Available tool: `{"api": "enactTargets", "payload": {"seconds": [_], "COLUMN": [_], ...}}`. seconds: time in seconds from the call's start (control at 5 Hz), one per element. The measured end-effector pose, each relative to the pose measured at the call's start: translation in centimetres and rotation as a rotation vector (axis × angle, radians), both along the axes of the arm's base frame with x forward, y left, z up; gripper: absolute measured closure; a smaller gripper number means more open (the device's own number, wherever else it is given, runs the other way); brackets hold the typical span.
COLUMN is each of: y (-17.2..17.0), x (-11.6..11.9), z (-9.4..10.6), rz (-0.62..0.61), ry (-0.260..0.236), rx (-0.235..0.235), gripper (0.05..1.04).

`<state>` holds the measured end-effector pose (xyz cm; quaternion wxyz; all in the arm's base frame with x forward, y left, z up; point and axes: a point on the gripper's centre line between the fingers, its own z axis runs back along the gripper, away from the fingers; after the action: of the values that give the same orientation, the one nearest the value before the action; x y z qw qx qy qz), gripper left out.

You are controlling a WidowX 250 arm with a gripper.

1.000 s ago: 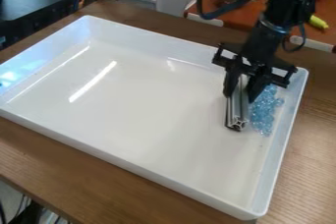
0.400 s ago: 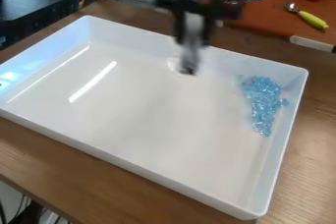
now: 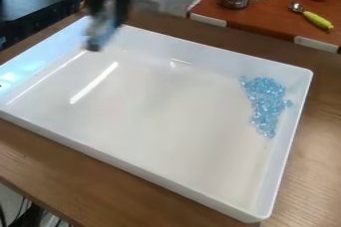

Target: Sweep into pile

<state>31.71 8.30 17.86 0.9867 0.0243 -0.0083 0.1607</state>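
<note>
The clear blue beads [image 3: 266, 99] lay in a loose, elongated heap inside the white tray [image 3: 160, 180] on the wooden desk [image 3: 309, 171], along the tray's right edge near its upper right corner; over its upper left corner, the blurred hand [image 3: 108, 14] pinched a metal bar [image 3: 100, 33]

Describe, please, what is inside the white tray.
Small pale-blue pieces lie in the white tray, gathered near its right wall. The floor covered by them cannot be seen, and the gripper hides part of the tray's edge at upper left.
</note>
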Motion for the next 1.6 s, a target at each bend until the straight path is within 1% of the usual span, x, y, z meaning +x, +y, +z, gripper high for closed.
{"api": "enactTargets", "payload": {"seconds": [0.2, 0.4, 0.6, 0.8, 1.0, 1.2, 1.4, 1.6], "y": [5.0, 8.0, 8.1, 7.5, 5.8, 5.2, 4.8, 3.9], "x": [-1.5, -2.3, -3.2, -4.0, -3.8, -3.3, -3.3, -4.0], "z": [-0.5, -3.1, -5.7, -8.0, -9.2, -9.5, -9.5, -8.8], "rz": [-0.102, -0.131, -0.169, -0.189, -0.232, -0.235, -0.241, -0.231], "ry": [-0.026, -0.007, 0.015, 0.02, 0.022, -0.027, -0.032, -0.002], "rx": [-0.045, -0.043, -0.021, -0.032, -0.031, 0.01, -0.014, -0.043], "gripper": [0.708, 0.708, 0.708, 0.708, 0.708, 0.708, 0.645, 0.337]}}
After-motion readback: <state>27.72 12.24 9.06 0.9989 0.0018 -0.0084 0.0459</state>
